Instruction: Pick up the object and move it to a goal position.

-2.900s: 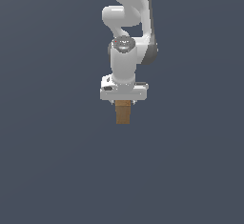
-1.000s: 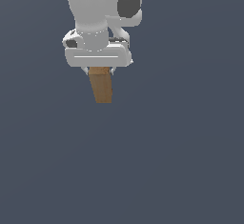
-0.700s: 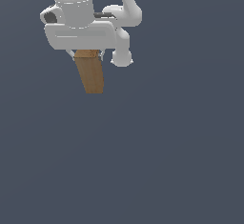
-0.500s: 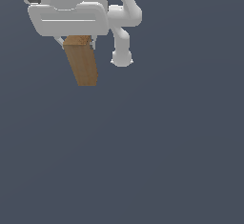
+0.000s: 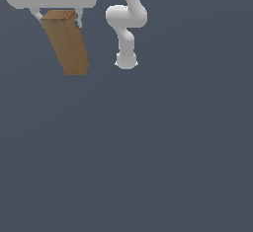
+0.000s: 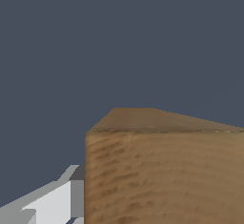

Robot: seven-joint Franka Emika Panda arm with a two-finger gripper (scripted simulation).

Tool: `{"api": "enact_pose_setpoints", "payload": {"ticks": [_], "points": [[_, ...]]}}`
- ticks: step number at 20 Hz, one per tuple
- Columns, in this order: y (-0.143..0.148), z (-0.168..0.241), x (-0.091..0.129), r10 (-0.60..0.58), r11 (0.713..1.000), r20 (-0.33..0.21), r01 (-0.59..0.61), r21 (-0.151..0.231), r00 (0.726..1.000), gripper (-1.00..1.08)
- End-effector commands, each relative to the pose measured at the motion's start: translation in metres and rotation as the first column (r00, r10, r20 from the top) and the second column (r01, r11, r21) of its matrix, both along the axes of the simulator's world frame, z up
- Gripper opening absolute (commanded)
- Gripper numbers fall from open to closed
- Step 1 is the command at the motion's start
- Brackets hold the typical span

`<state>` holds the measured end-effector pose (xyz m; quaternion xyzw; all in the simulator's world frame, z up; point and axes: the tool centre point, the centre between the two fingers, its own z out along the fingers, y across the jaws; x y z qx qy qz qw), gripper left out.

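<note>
The object (image 5: 66,43) is a tall brown wood-grained block with a lighter tan end, hanging tilted in the upper left of the exterior view. My gripper (image 5: 57,18) is shut on its upper end, with the white hand partly cut off by the picture's edge. One finger (image 5: 35,14) shows on either side of the block. In the wrist view the object (image 6: 162,170) fills much of the picture close up, and one white finger (image 6: 52,199) lies against its side. No goal marker shows.
The arm's white links (image 5: 126,23) rise at the exterior view's top middle. Around them there is only a plain dark grey ground (image 5: 148,152).
The gripper has carried the block toward the exterior view's upper left. Both now look much larger, and the hand has slid partly out of the picture.
</note>
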<state>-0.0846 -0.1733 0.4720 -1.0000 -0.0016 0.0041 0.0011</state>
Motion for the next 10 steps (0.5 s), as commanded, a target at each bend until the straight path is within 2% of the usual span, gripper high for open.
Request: {"api": "enact_pose_setpoints", "payload": {"ticks": [1, 10], "points": [[-0.005, 0.014, 0.0, 0.001, 1.0, 0.008, -0.001, -0.002, 1.0, -1.0], [-0.012, 0.026, 0.001, 0.001, 1.0, 0.008, -0.001, -0.002, 1.0, -1.0]]}}
